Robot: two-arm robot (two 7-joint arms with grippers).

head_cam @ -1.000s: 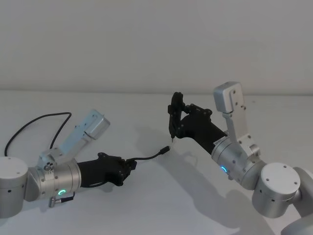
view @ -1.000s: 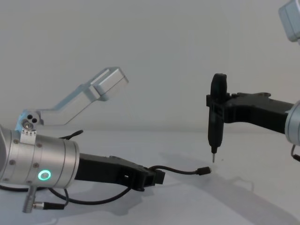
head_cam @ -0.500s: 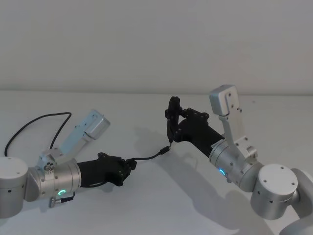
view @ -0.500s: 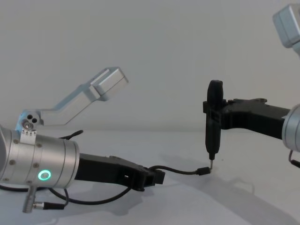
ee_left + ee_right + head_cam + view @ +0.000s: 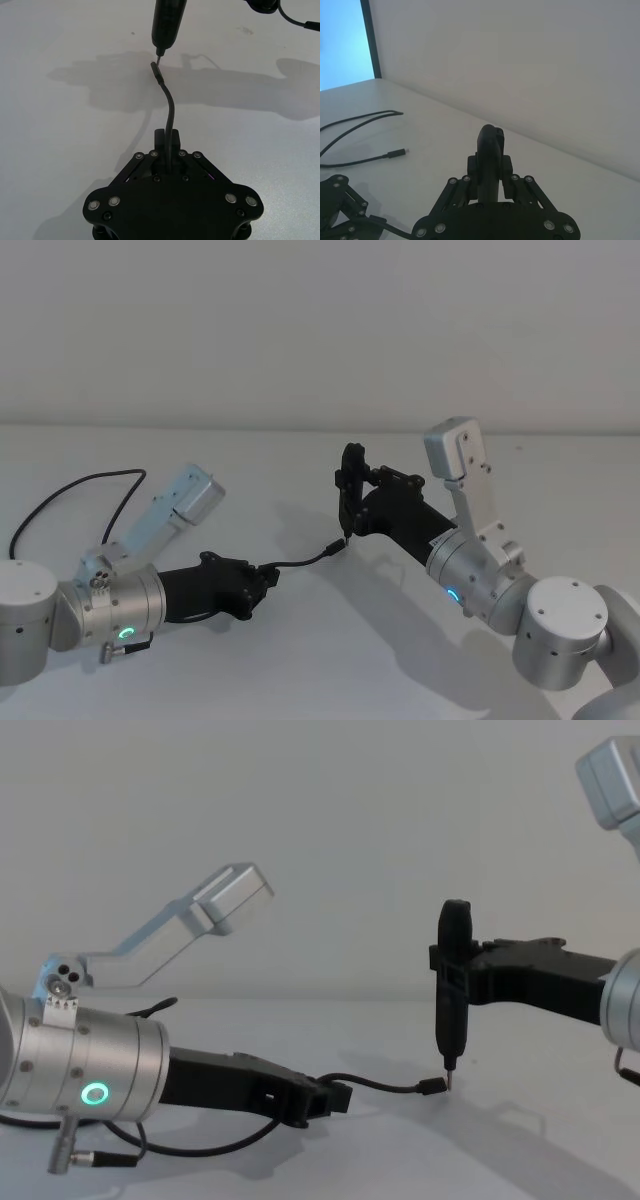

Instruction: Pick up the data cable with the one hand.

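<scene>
The white table carries both arms: at about eight o'clock in the head view the left gripper lies low, its jaws clamped on the data cable, and at about four o'clock the right gripper is closed around an upright pen-like tool. The cable's short free end is seen running from the left jaws toward two o'clock, its plug resting on the table just beside the tool's tip. The left gripper is judged nearer, so a straight lift is called for.
</scene>
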